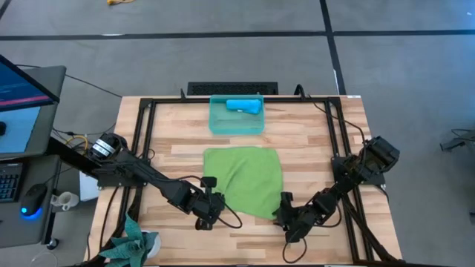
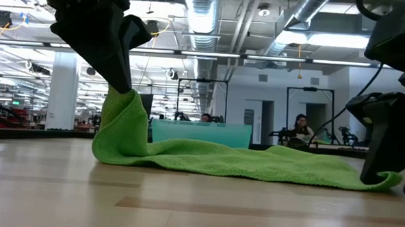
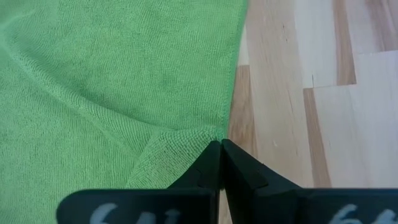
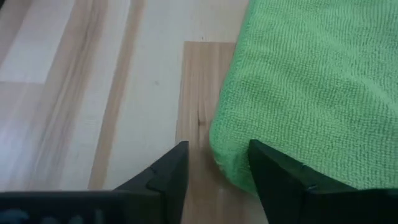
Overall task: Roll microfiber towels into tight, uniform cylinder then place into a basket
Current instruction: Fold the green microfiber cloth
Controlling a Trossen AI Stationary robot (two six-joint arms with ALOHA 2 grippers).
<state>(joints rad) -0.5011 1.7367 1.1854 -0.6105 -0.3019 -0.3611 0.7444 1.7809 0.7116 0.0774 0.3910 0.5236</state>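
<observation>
Rolling has not begun on the lime green towel (image 1: pixel 243 180) — it lies spread flat on the wooden table (image 1: pixel 312 133), between the two arms and nearer the front edge than the basket (image 1: pixel 236 116). The sky-blue towel (image 1: pixel 244 105) already sits rolled inside that basket, so this looks like the second cloth's start.

The left gripper (image 1: pixel 211 210) has its fingers (image 3: pixel 219 168) pressed together on the towel's near left corner, which the low view shows lifted into a peak off the table. The right gripper (image 1: pixel 288 216) is at the near right corner with its fingers (image 4: pixel 171 171) apart, one on bare wood just beside the hem and the other over the cloth; nothing is clamped there yet.

Next, I judge, the right fingers must close on that corner so both arms can turn the near edge over evenly — a lopsided first fold would give a crooked cylinder.

Bare table lies between the towel's far edge and the basket, enough to roll toward it; the black frame rails (image 1: pixel 145 133) bound both sides.
</observation>
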